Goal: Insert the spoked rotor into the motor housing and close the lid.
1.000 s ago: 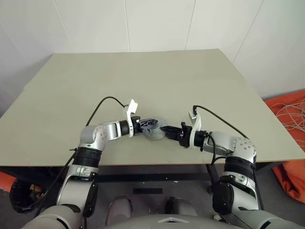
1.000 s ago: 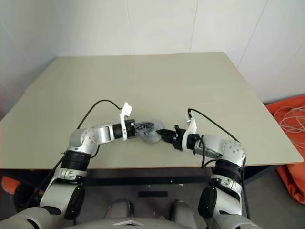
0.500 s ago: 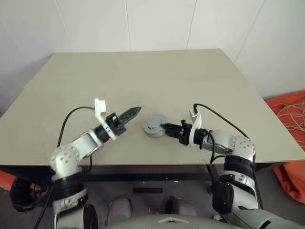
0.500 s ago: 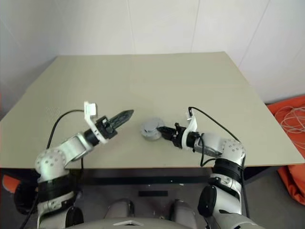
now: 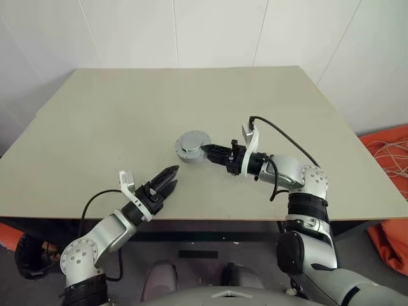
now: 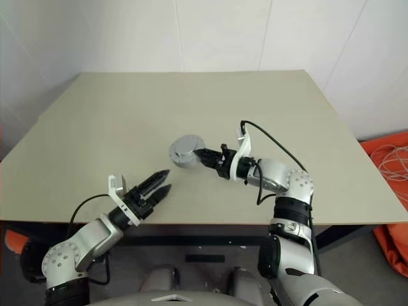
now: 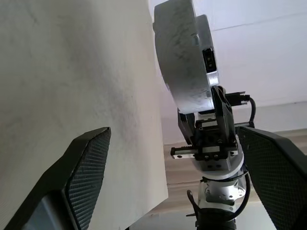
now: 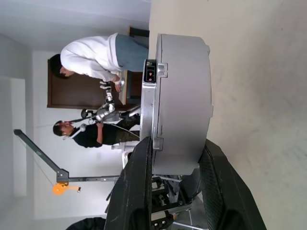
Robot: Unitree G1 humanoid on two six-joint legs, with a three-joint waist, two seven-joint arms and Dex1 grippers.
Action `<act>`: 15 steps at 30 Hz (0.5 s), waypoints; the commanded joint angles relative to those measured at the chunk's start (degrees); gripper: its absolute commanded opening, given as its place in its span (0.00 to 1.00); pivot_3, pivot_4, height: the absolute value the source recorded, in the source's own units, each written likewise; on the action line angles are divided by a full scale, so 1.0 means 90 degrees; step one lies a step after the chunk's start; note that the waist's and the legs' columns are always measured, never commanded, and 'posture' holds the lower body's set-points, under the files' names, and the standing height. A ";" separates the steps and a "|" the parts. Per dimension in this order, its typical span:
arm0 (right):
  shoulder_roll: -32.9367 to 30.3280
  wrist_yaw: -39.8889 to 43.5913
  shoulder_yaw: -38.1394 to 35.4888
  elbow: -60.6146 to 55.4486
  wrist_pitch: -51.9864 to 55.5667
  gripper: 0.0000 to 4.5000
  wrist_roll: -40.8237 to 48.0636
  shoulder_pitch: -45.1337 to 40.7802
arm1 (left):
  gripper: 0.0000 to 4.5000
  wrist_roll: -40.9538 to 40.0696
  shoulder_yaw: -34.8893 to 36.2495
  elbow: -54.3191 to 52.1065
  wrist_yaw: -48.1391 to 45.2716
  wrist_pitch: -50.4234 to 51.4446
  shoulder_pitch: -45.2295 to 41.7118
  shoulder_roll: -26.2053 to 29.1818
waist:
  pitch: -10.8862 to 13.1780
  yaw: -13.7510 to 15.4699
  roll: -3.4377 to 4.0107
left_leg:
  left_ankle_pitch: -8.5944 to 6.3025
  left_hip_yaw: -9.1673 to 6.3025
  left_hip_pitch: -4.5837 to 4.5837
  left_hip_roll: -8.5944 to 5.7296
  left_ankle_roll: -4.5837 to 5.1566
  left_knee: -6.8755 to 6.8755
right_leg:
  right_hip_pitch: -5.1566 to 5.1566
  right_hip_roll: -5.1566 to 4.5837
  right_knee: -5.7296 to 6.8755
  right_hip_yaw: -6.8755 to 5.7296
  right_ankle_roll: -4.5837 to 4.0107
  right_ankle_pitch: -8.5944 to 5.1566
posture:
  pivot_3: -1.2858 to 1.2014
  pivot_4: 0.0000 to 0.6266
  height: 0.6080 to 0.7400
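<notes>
A broad, pale grey-green rectangular bench (image 5: 127,121) stands against white panelled walls (image 5: 210,32). An orange fabric heap (image 5: 389,236) with pale cords (image 5: 390,153) lies on the floor at its right. Two people (image 8: 91,60) stand before a dark brown door (image 8: 72,93).

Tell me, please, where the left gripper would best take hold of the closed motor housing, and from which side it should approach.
Probably by the side wall of the motor housing, one finger on the flat top, one underneath. The right gripper clamps the edge facing the robot's right, so the open left gripper should come from the opposite, free edge; the round squat body offers no handle.
</notes>
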 commanded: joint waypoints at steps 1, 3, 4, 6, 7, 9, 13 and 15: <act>-0.0180 -0.0166 0.0263 -0.0498 -0.0353 0.25 0.0961 -0.0076 | 1.00 -0.0403 -0.0116 0.0103 -0.0024 -0.0474 -0.0269 -0.0099 | 0.0000 0.0000 0.0000 | 0.0000 0.0000 0.0000 0.0000 0.0000 0.0000 | 0.0002 0.0000 0.0000 0.0000 0.0001 0.0000 | 0.52 0.00 1.00; -0.0303 -0.0303 0.0475 -0.0584 -0.0537 0.25 0.1268 -0.0013 | 1.00 -0.0477 -0.0181 0.0227 -0.0159 -0.0669 -0.0437 -0.0173 | 0.0000 -0.0003 -0.0001 | 0.0000 0.0000 0.0000 0.0000 0.0000 0.0003 | 0.0003 0.0000 0.0001 0.0000 0.0004 0.0002 | 0.52 0.00 1.00; -0.0372 -0.0360 0.0586 -0.0624 -0.0635 0.25 0.1413 0.0017 | 1.00 -0.0501 -0.0215 0.0266 -0.0217 -0.0734 -0.0493 -0.0188 | 0.0000 -0.0006 -0.0001 | 0.0000 0.0000 0.0000 0.0000 0.0000 0.0006 | 0.0004 0.0000 0.0000 0.0000 0.0007 0.0003 | 0.52 0.00 1.00; -0.0510 -0.0470 0.0811 -0.0719 -0.0833 0.25 0.1704 0.0086 | 1.00 -0.0577 -0.0276 0.0395 -0.0290 -0.0846 -0.0623 -0.0232 | -0.0001 -0.0009 -0.0003 | 0.0000 0.0000 -0.0001 0.0000 0.0000 0.0008 | 0.0005 -0.0001 0.0000 0.0001 0.0011 0.0006 | 0.52 0.00 1.00; -0.0578 -0.0523 0.0934 -0.0778 -0.0927 0.25 0.1858 0.0125 | 1.00 -0.0588 -0.0331 0.0484 -0.0320 -0.0871 -0.0690 -0.0243 | -0.0001 -0.0015 -0.0003 | 0.0000 0.0000 -0.0002 -0.0001 0.0000 0.0009 | 0.0006 -0.0001 0.0000 0.0001 0.0011 0.0006 | 0.52 0.00 1.00; -0.0714 -0.0606 0.1184 -0.0889 -0.1116 0.25 0.2144 0.0203 | 1.00 -0.0567 -0.0448 0.0615 -0.0368 -0.0910 -0.0796 -0.0242 | -0.0001 -0.0018 -0.0003 | 0.0000 -0.0001 -0.0008 -0.0001 0.0000 0.0010 | 0.0006 -0.0001 0.0001 0.0000 0.0013 0.0007 | 0.52 0.00 1.00; -0.0811 -0.0571 0.1451 -0.1088 -0.1316 0.25 0.2275 0.0310 | 1.00 -0.0519 -0.0593 0.0763 -0.0471 -0.1007 -0.0999 -0.0237 | -0.0001 -0.0036 -0.0004 | 0.0000 -0.0004 -0.0024 -0.0002 0.0000 0.0020 | 0.0006 0.0000 0.0004 -0.0002 0.0017 0.0009 | 0.52 0.00 1.00; -0.0812 -0.0537 0.1525 -0.1180 -0.1374 0.25 0.2275 0.0360 | 1.00 -0.0515 -0.0649 0.0828 -0.0494 -0.1042 -0.1076 -0.0243 | -0.0002 -0.0035 -0.0004 | 0.0000 -0.0006 -0.0027 -0.0001 0.0000 0.0025 | 0.0006 0.0000 0.0005 -0.0004 0.0021 0.0012 | 0.52 0.00 1.00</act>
